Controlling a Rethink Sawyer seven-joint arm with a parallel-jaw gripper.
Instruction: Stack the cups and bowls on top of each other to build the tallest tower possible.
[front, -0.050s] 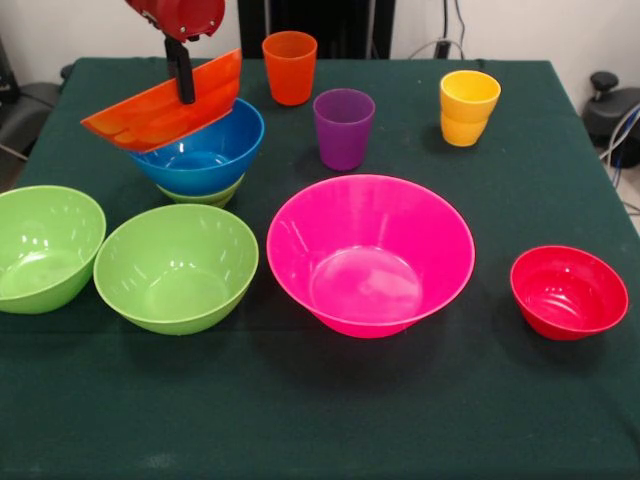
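Note:
My gripper (184, 92) comes down at the far left and is shut on the rim of the orange bowl (150, 112). One black finger shows against the bowl's outer wall. That bowl hangs tilted, its left side lower, just over the blue bowl (205, 150). The blue bowl is nested in a lime green bowl (205, 193). Two more lime green bowls (45, 248) (176, 266) stand at the near left. The large pink bowl (370, 255) sits mid-table and the small red bowl (568, 292) to its right. Orange cup (290, 67), purple cup (343, 128) and yellow cup (468, 107) stand upright along the far side.
Everything rests on a table covered in dark green cloth (330, 420). The pink bowl stands between the green bowls and the red one. Black equipment and cables show beyond the table's right edge (612, 110).

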